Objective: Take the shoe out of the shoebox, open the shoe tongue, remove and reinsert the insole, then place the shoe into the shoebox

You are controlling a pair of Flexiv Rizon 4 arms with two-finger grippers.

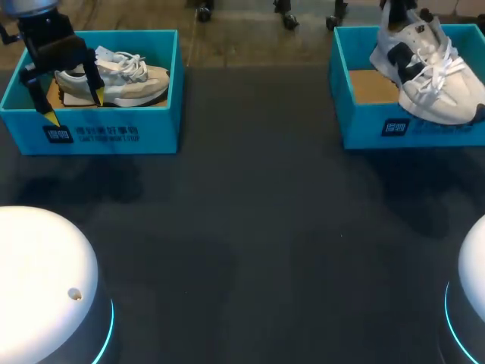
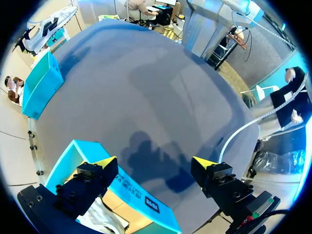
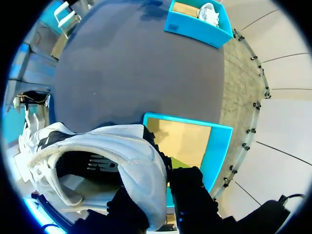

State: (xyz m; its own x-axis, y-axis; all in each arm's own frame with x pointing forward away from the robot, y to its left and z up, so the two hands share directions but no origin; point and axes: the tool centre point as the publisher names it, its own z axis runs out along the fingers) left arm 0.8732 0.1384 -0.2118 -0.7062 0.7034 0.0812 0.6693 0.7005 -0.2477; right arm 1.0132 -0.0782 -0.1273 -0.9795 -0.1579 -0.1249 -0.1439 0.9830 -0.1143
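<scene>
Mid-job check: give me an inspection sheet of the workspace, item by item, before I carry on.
Surface: dark grey table.
Job's things: beige shoe lies in the left shoebox; white shoe is held tilted above the right shoebox, whose cardboard floor shows bare.
Clutter: nothing seen.
Grippers: left gripper is open, its fingers above the left shoebox's front wall; right gripper is shut on the white shoe's heel collar.
Cables: nothing seen on the table.
Surroundings: no person reaches over the table.
</scene>
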